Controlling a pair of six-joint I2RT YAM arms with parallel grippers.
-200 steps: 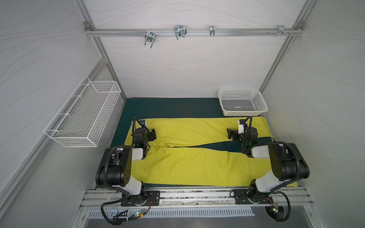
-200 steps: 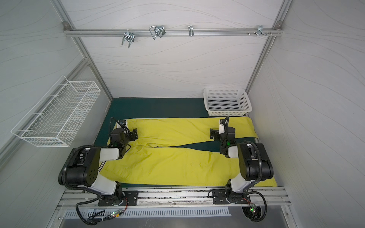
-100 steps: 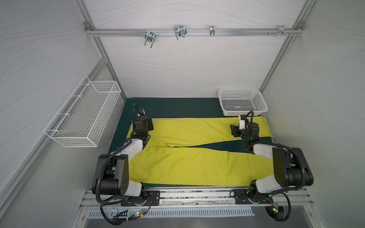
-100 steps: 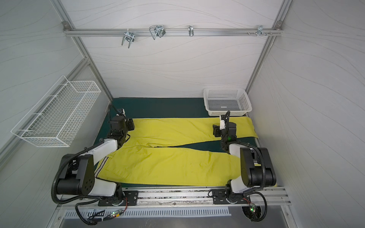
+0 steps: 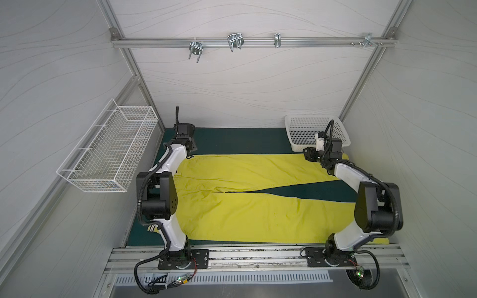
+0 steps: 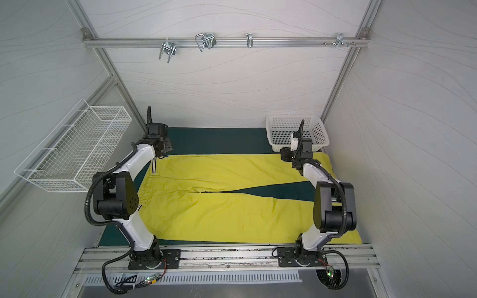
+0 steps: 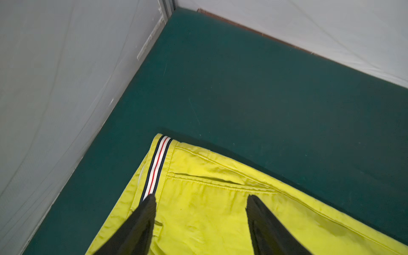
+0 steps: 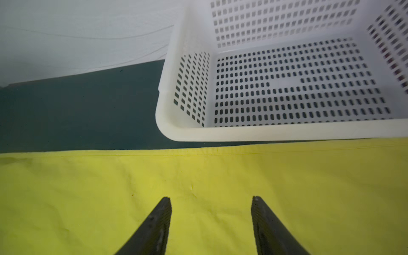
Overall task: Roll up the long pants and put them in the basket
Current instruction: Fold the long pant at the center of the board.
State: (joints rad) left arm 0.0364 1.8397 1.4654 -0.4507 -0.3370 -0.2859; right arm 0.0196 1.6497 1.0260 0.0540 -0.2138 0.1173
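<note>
1. Zero turns rolled so far: the long pants (image 5: 245, 206) lie flat and full length on the green counter (image 5: 232, 140), with the waist at my left and the leg ends at my right.
2. Two legs splay in a narrow V with bare counter showing between them. I'd say they want bringing together before a tidy roll can start.
3. My left end effector (image 7: 201, 196) hangs over the far corner by the striped waistband (image 7: 157, 163). The jaws are parted and there's nothing between them.
4. My right end effector (image 8: 210, 197) is over the far leg near its end, just beside the white basket (image 8: 265, 132). Here too the jaws are parted around bare cloth and nothing is pinched. I can't tell whether either pair of tips is touching the fabric.
5. My read is that I'm only lining up on the far edge. Nothing is folded, bunched or lifted anywhere I can see, so the grasp, the fold and the whole roll are all left to do.
</note>
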